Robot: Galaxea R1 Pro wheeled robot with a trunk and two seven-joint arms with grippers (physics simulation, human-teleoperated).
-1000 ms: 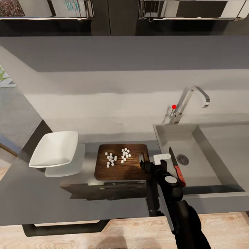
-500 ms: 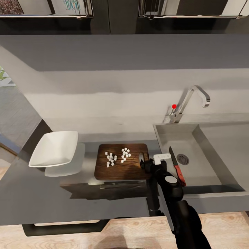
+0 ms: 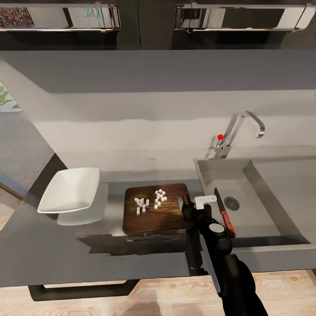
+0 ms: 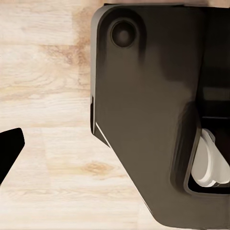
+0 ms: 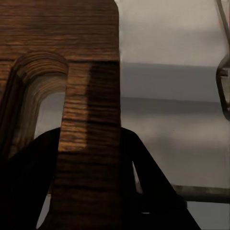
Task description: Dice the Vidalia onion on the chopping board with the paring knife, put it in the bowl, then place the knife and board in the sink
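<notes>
Right gripper (image 3: 186, 210) sat at the lower centre of the head view, its dark fingers clamped on the right end of the chopping board (image 3: 153, 215), next to the slot hole. In the right wrist view a black finger (image 5: 28, 182) lay on either side of the wooden strip between slot and edge, so the jaws were narrow and holding the board (image 5: 72, 62). The left gripper's state could not be told; the left wrist view showed a dark moulded robot panel (image 4: 143, 120) over pale wood-grain floor (image 4: 43, 86).

The board was a brown rectangle with rounded corners and a visible grain, held just above the glossy grey countertop (image 3: 66, 254). Small white onion cubes (image 3: 149, 202) lay scattered on its upper half in two loose clusters. Left of it and apart stood the bowl (image 3: 69, 190), a shallow, smooth white dish, squarish with rounded corners.

At the right, the sink (image 3: 263, 175) was a grey matte rectangular basin with a round metal drain (image 3: 231, 202). The paring knife (image 3: 224, 211), dark pointed blade and red handle, lay inside the basin near its left wall, just beside the drain. A chrome tap (image 3: 241, 131) with a small red knob (image 3: 220, 137) rose behind the basin's back left corner.
</notes>
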